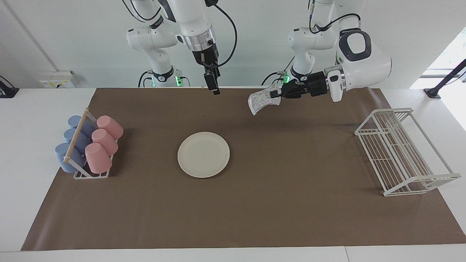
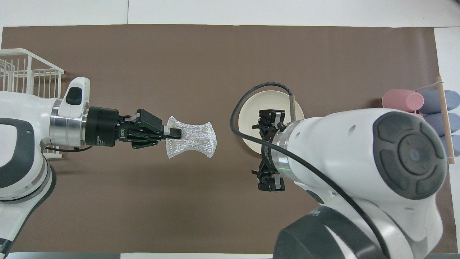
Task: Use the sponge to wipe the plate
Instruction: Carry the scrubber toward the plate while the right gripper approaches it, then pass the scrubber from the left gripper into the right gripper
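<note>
Clenched on the sponge, my left gripper hangs above the bench; the plate remains unwiped.

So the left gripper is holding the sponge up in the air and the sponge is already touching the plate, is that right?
Not quite. The left gripper does hold the sponge up in the air, but the sponge is not touching the plate. The facing view shows it hanging over bare brown mat, well apart from the plate, which lies flat with nothing on it.
</note>
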